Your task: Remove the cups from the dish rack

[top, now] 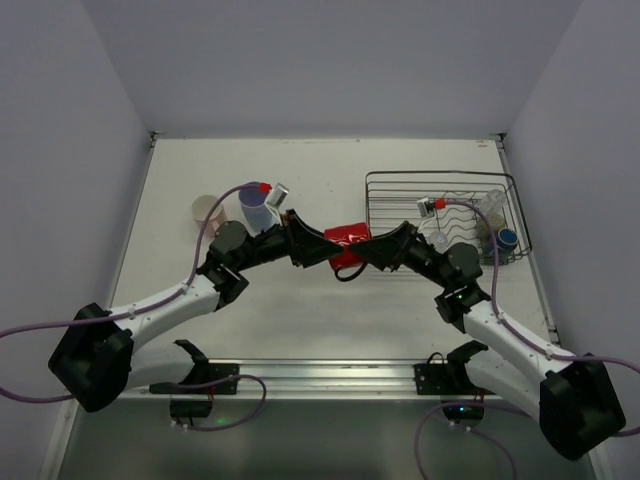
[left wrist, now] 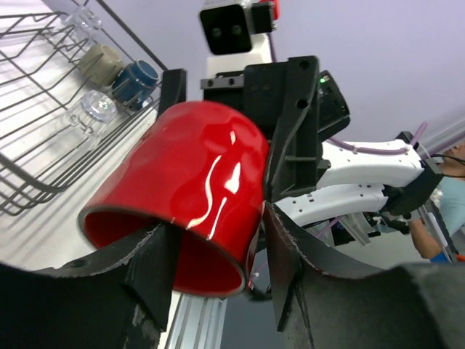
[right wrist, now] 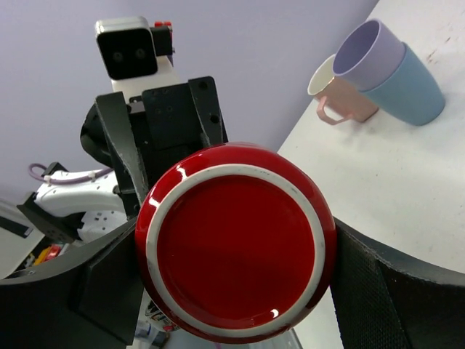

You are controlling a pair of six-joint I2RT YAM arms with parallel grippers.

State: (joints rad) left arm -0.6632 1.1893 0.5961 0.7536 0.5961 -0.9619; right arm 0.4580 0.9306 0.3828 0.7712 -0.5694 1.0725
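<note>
Right gripper (right wrist: pixel 236 254) clamps the red cup (top: pixel 347 240); left gripper (left wrist: pixel 214 243) at its 9 o'clock, can't tell if gripping. Letting go early probably drops it.

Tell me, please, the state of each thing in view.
red cup: on its side, held by right gripper
left gripper: jaws at its rim, grip unclear
lavender cup: nested in light blue cup
pink cup: upright
dish rack: holds navy cup, olive-grey cup, clear glass
</note>
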